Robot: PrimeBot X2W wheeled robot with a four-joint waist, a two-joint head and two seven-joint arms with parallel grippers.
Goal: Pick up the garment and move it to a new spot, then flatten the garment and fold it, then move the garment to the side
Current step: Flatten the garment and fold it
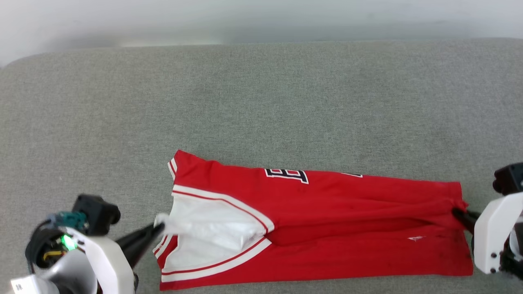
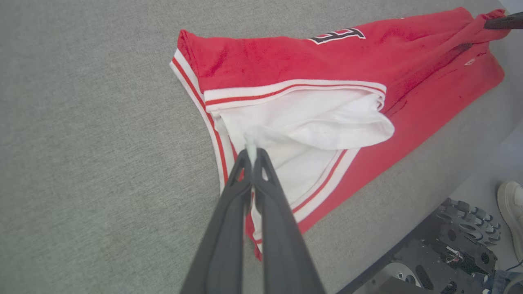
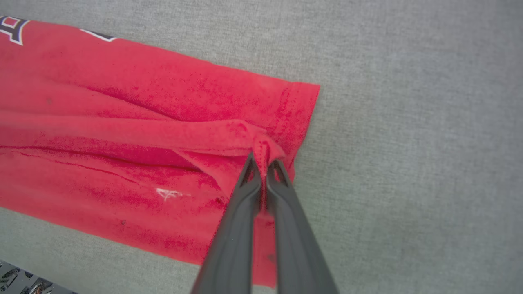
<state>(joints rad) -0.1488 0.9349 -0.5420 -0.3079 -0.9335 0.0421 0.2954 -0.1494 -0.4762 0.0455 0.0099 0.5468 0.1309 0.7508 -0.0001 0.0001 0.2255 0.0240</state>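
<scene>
surface: grey woven cloth (image 1: 261,102), flat, spreading under and all round the jaws of the left gripper (image 2: 252,154) and right gripper (image 3: 263,162) | backdrop: pale blurred band (image 1: 261,20), well beyond both jaws | floor (image 2: 484,175): pale, past the cloth's edge, lower right of the left jaws in the left wrist view | white shoe (image 2: 510,204): on that floor, well apart from the left jaws, cut by the frame edge

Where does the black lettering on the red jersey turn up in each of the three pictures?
Head view: black lettering at the red jersey's far edge, mid-picture.
Left wrist view: near the top, right of centre.
Right wrist view: top left corner.
Shared landmark: right gripper pinching the jersey.
</scene>
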